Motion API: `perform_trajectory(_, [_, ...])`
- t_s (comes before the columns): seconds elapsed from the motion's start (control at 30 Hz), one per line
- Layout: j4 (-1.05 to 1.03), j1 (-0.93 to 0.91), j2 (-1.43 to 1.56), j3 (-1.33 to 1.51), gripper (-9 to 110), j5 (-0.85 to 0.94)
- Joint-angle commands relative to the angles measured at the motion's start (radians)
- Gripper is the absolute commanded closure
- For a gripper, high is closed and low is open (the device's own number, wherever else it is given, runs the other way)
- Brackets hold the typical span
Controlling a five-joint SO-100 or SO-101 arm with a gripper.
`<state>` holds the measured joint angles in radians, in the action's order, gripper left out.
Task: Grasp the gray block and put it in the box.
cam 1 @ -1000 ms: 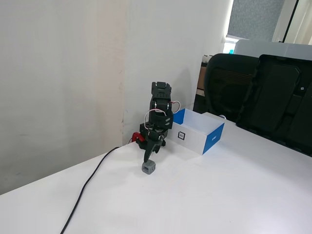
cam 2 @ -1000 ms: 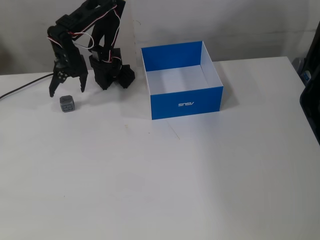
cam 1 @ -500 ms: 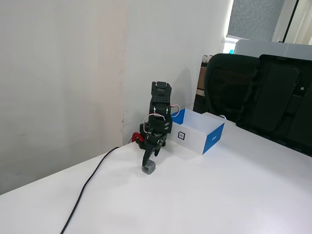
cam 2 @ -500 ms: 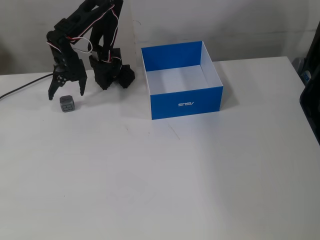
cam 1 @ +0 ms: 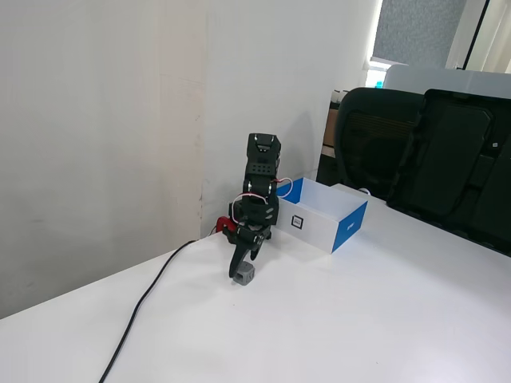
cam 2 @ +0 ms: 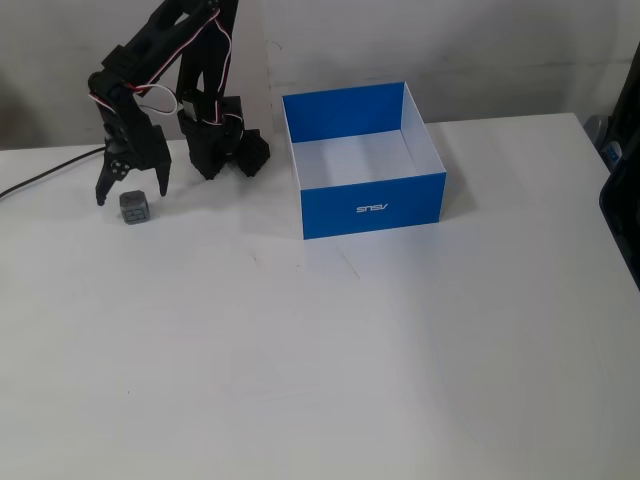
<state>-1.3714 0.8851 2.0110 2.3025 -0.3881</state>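
The small gray block (cam 2: 135, 208) sits on the white table, left of the arm's base in a fixed view, and shows just under the gripper in the other fixed view (cam 1: 246, 274). My black gripper (cam 2: 130, 195) (cam 1: 245, 267) is lowered to the table and open. Its two fingers stand on either side of the block, which rests on the table between them. I cannot tell whether the fingers touch it. The blue box (cam 2: 372, 208) (cam 1: 349, 226), white inside and empty, stands open to the right of the arm's base.
A black cable (cam 1: 144, 303) runs from the arm's base across the table toward the front left. Black office chairs (cam 1: 447, 159) stand behind the table's far edge. A wall is close behind the arm.
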Motion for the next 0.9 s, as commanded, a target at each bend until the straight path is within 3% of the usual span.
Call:
perform_trajectory(0.0, [0.021,0.011,-0.017,-0.051,58,0.014])
perform_trajectory(0.27, [0.034,0.006,-0.057,-0.092,64,0.015])
perform_trajectory(0.67, [0.051,-0.011,-0.067,-0.120,87,0.017])
perform_trajectory(0.77, [0.054,-0.011,-0.072,-0.130,101,0.018])
perform_trajectory(0.87, [0.052,-0.011,-0.072,-0.147,101,0.021])
